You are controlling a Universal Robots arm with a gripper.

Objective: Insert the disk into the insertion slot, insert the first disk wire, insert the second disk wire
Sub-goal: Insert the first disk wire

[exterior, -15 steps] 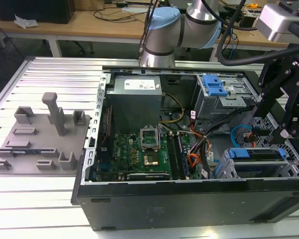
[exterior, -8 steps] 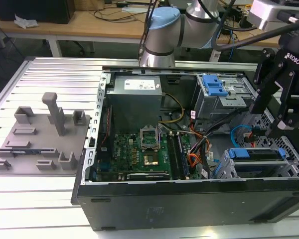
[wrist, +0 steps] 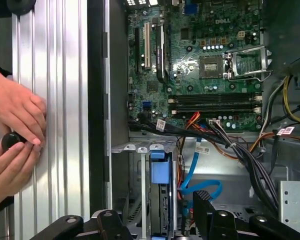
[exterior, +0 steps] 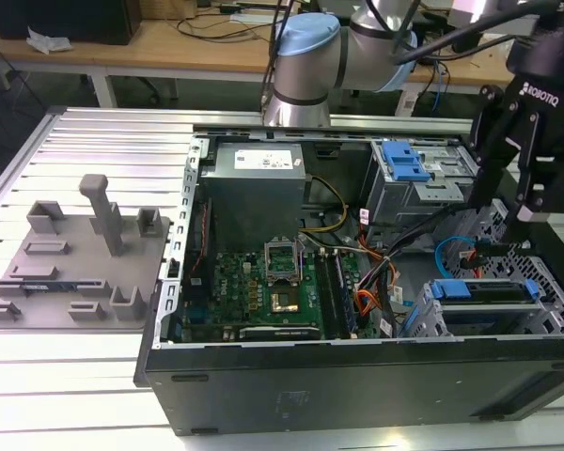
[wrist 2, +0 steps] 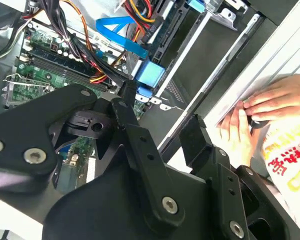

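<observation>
Toward the bench's edge at the exterior view's right, over the open computer case [exterior: 357,385], the gripper [exterior: 498,210] hangs spread wide, grasping nothing. Beneath it the disk [exterior: 479,290] sits in the insertion slot [exterior: 420,316], a blue cable [wrist: 194,162] looping beside.

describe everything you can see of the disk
The disk is a flat drive in a bright blue plastic carrier, standing on edge inside the insertion slot, a grey perforated cage at the exterior view's right. Its blue end faces the motherboard. The open gripper hangs above, apart from it; a blue cable curves beside it.
</observation>
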